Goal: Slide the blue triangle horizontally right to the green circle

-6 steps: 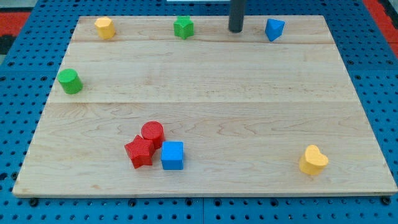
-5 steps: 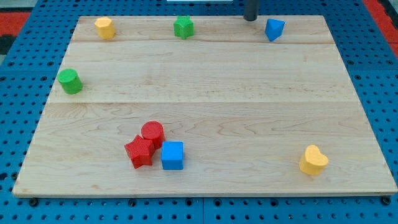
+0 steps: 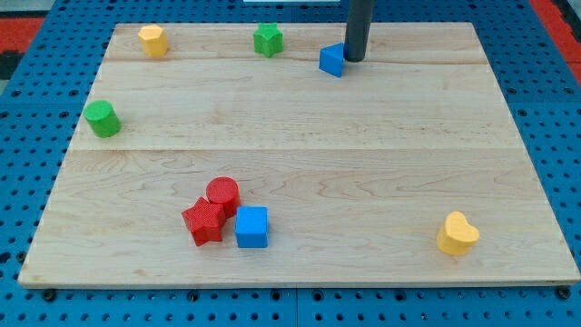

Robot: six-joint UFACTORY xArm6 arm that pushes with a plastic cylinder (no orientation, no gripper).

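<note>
The blue triangle (image 3: 332, 60) lies near the view's top, a little right of centre. My tip (image 3: 354, 59) stands right against the triangle's right side, touching it. The green circle (image 3: 103, 119) sits far off at the view's left edge, lower than the triangle. The rod rises straight up out of the view's top.
A green star-like block (image 3: 268, 39) and a yellow block (image 3: 152, 40) lie along the top edge. A red circle (image 3: 222, 193), a red star (image 3: 204, 222) and a blue cube (image 3: 251, 227) cluster at the lower left of centre. A yellow heart (image 3: 457, 233) sits lower right.
My tip has gone round to the blue triangle's right side and come a little lower in the view. The triangle has slid left and slightly down from the top right.
</note>
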